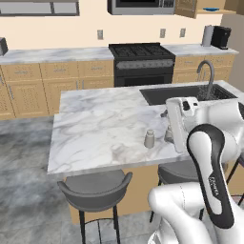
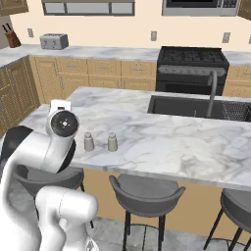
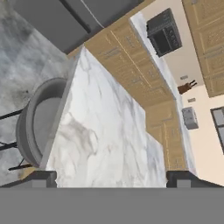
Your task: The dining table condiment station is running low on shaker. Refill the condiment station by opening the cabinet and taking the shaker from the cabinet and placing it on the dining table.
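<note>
The dining table (image 1: 95, 128) has a white-grey marble top, and two small grey shakers stand near its front edge. One shaker (image 1: 149, 138) (image 2: 112, 142) stands free. The other shaker (image 2: 88, 141) is partly behind my arm in the left base view. My hand hovers just above the table by the shakers, turned toward the table's left end. In the hand view my gripper (image 3: 113, 178) is open, its two dark fingertips (image 3: 43, 178) wide apart over bare marble with nothing between them. The wall cabinet (image 1: 187, 7) at the back right has its door swung open.
Grey stools (image 1: 95, 188) (image 2: 146, 192) stand under the table's front edge. A dark sink (image 1: 181, 93) with a curved faucet (image 1: 207, 71) takes up the table's right part. Behind are the black stove (image 1: 141, 62), a paper roll (image 1: 207, 34) and a toaster (image 2: 54, 41).
</note>
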Controlling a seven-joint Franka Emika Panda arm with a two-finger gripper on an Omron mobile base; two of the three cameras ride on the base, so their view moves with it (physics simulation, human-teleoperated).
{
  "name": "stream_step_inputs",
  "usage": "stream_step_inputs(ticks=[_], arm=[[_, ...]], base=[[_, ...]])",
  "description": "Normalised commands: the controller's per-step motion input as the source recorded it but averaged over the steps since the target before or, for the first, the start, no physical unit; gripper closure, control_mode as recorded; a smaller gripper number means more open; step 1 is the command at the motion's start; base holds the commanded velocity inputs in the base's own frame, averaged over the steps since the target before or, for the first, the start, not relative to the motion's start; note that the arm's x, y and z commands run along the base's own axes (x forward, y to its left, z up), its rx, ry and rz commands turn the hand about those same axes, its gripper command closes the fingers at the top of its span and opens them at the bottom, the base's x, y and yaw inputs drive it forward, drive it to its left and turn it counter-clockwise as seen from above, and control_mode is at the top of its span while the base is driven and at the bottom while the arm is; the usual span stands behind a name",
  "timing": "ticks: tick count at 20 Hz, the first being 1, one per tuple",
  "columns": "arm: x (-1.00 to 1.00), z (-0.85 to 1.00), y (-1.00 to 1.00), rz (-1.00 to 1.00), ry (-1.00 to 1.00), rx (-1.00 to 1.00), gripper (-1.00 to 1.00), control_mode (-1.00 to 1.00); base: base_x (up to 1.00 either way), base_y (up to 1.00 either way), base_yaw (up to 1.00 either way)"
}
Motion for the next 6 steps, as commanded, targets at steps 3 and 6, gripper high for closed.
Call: stream_step_inputs(ticks=[3,6], arm=[[-0.23,0.72,0.00,-0.12,-0.14,0.00,-1.00,-1.00],[-0.10,0.70,0.00,-0.04,-0.08,0.00,-1.00,-1.00]], base=[[0.00,0.00,0.00],[0.00,0.00,0.00]])
